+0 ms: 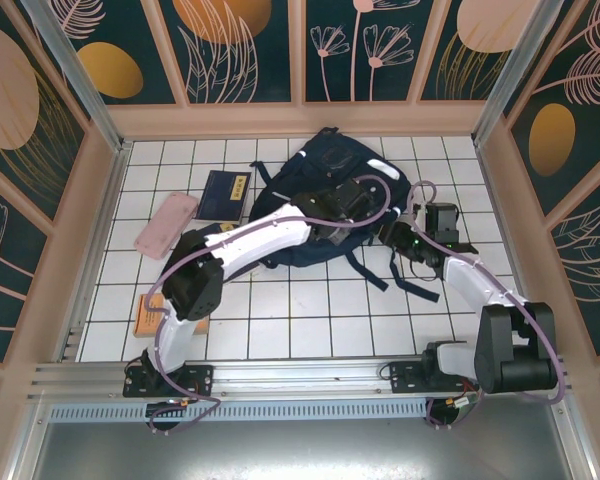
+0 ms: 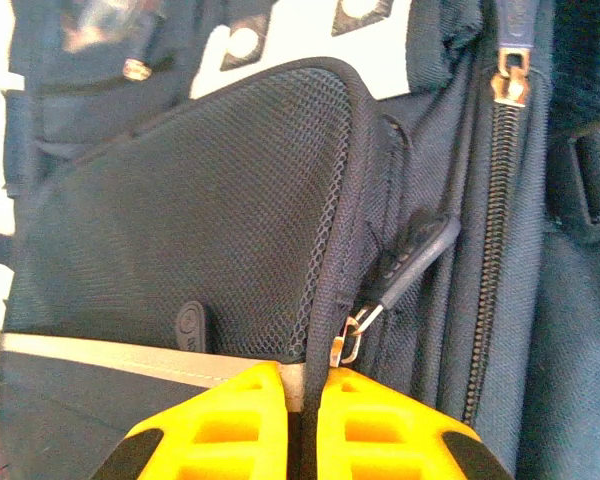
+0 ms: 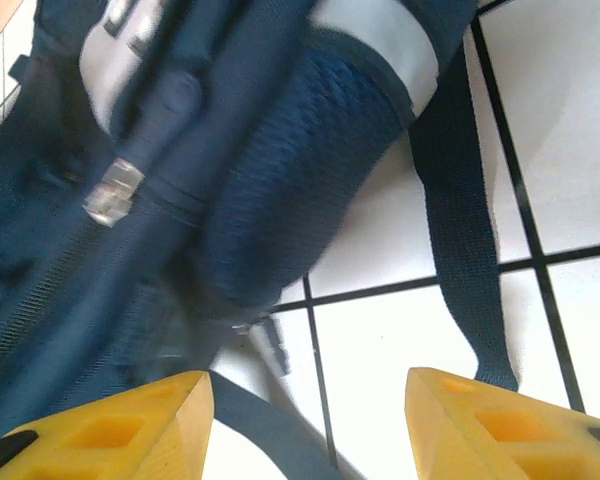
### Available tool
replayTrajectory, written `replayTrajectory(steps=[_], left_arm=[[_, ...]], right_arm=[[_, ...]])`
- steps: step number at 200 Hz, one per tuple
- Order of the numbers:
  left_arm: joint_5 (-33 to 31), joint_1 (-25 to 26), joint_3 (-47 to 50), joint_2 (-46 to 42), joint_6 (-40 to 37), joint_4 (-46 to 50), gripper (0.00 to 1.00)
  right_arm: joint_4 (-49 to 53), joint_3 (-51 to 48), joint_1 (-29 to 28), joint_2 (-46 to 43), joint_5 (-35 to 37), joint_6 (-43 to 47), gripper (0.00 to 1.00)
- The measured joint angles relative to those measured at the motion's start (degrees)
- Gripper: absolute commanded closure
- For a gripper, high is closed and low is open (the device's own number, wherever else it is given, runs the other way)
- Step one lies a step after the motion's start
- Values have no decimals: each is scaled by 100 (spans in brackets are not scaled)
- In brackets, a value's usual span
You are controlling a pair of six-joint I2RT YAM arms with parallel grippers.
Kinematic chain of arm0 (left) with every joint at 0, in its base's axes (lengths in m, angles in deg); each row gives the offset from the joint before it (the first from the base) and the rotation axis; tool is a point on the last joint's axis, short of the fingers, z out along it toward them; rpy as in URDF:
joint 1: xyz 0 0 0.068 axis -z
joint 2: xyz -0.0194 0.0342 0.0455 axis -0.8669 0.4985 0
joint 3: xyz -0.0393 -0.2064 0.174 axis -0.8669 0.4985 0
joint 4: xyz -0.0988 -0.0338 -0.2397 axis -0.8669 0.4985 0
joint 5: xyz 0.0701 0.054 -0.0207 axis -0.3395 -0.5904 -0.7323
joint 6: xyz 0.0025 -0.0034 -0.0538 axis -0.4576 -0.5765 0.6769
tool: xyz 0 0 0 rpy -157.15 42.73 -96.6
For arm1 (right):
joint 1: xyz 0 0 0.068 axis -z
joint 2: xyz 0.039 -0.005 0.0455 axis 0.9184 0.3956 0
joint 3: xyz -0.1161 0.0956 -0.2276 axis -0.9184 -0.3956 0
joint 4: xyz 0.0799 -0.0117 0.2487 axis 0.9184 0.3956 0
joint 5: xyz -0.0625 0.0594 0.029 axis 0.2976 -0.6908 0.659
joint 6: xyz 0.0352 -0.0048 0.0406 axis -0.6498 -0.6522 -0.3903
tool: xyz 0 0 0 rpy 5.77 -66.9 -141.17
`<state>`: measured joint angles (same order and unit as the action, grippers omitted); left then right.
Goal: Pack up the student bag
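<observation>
The student bag (image 1: 315,165) lies on the tiled table (image 1: 280,320) under the left end effector (image 2: 302,378), whose fingers are pinched nearly together on the piped edge of its mesh pocket (image 2: 200,220), a zipper pull (image 2: 410,255) just right of them. The right end effector (image 3: 305,392) stands half open and empty, a loose strap (image 3: 470,250) just ahead of its right finger. Well left of the left end effector lie a navy booklet (image 1: 225,195), its gold lettering too small to read, and a pink pencil case (image 1: 166,224)
</observation>
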<state>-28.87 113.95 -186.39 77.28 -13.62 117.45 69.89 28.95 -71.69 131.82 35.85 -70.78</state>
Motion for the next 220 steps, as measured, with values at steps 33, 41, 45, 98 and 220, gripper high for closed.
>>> replayTrajectory(steps=[33,41,45,98,220], left_arm=[[-109,-205,-81,-334,127,-57,100],[-114,-251,-101,-376,164,-94,100],[-122,-264,-103,-387,170,-114,100],[-214,-328,-122,-411,271,-140,100],[-448,-334,-122,-415,334,-140,100]], right_arm=[[-238,11,-240,0,-264,188,57],[-330,11,-291,0,-348,221,60],[-380,11,-306,0,-387,258,61],[-1027,24,-326,2,-726,424,60],[-1725,496,-144,876,-1078,1071,75]])
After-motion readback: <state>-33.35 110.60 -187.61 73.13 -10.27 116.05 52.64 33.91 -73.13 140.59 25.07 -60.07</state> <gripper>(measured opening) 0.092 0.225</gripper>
